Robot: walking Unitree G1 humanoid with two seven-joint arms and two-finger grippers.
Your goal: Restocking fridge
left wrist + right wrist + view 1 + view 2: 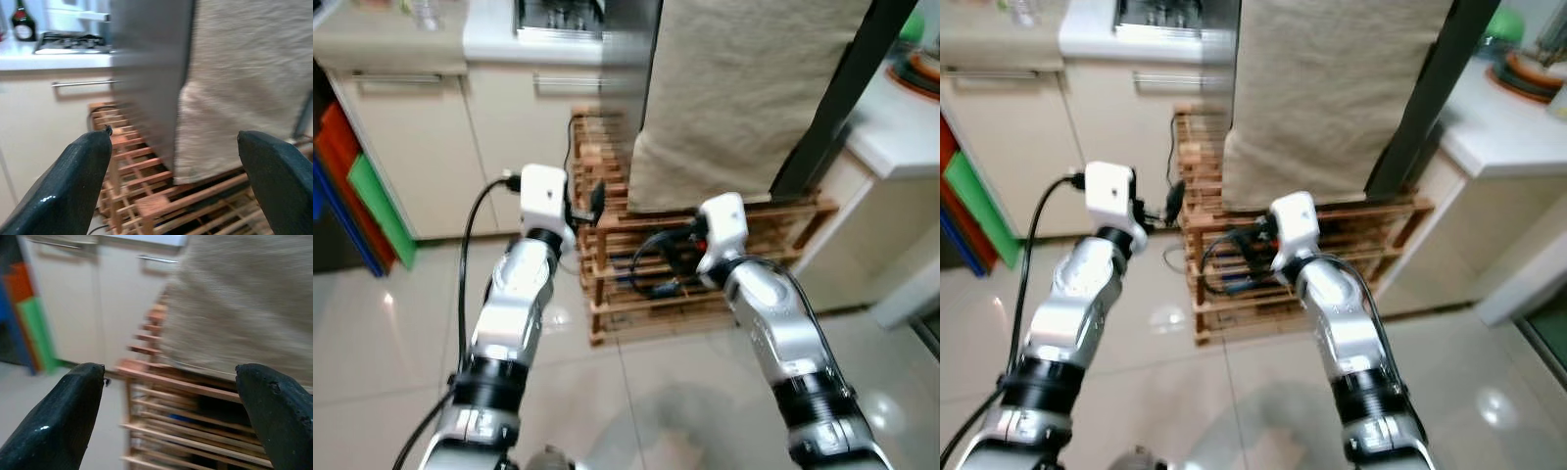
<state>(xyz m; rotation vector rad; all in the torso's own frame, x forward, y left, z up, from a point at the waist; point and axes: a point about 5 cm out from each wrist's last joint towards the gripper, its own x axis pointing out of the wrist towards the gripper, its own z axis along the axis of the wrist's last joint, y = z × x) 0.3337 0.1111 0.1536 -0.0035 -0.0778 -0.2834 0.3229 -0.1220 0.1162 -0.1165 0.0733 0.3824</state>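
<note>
A tall grey metal panel (631, 69) stands ahead with a beige cloth (744, 98) hanging beside it; whether this is the fridge I cannot tell. Below them sits a low wooden slatted rack (646, 284). My left gripper (592, 204) is held out toward the rack's left end, open, with nothing between its fingers (73, 186). My right gripper (671, 253) hovers in front of the rack's middle, also open and empty, its fingers (54, 421) spread wide. The wrist views are blurred.
Cream cabinets (411, 147) with bar handles and a counter carrying a hob (558, 20) run along the back left. Red, green and blue panels (362, 186) lean at far left. A white counter (901, 127) juts in at right, behind a black slanted bar (832, 108). Glossy tiled floor (372, 343) lies below.
</note>
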